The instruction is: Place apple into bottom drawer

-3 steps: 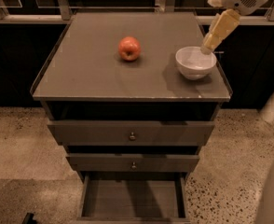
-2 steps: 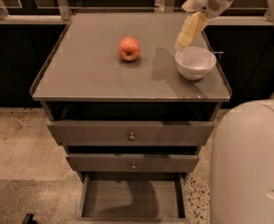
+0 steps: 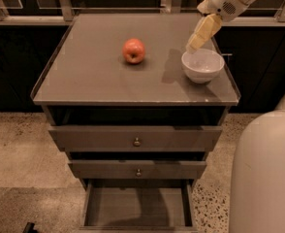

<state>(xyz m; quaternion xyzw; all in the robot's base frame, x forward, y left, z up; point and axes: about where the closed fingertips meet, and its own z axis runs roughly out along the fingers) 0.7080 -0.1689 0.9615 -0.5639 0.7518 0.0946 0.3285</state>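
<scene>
The apple (image 3: 134, 51) is seen on the cabinet top (image 3: 84, 81), left of centre and well apart from everything else. It has not been moved over the last second and is not yet touched.

Below it, the bottom drawer (image 3: 133, 208) is found pulled fully out, as before, with its floor bare. The two upper drawers (image 3: 136, 139) are shut. The destination is therefore judged ready, and only the pick is left to be done.

Further right, the gripper (image 3: 195, 42) has been carried leftward. A second ago it hung over the bowl's right side; now it is held above the rim on the bowl's (image 3: 202, 65) left, angled down and toward the apple. Whether it is open or closed cannot be told, and nothing is seen held in it. A gap of bare top remains between it and the apple.

At the far right, the robot's pale body (image 3: 266, 174) has been brought into view beside the cabinet. This is taken as the base closing in, so that the apple can be reached.
</scene>
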